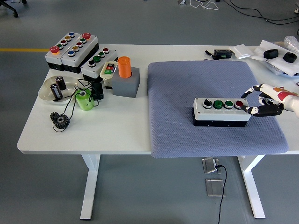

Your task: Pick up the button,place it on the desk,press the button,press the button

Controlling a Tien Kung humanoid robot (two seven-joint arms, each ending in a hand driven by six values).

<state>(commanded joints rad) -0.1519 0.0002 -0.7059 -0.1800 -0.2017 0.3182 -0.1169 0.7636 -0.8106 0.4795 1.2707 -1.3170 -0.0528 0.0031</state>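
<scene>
Button box (222, 112) sitting flat on the grey mat (177, 116), right of centre, four buttons on top, right hand (264, 100) just beside its right end, fingers loosely spread, gripping nothing, more button boxes (74, 49) far left on the white table (93, 130).

You see the button box (222, 112) on the mat (212, 106), right of centre; your right hand (263, 100) sits just beside its right end.

Upper left of the frame holds spare control boxes (72, 49), an orange cylinder (124, 66) in a grey block (126, 85), a bowl (46, 91), a green cup (84, 100) and a gear (60, 121).
</scene>
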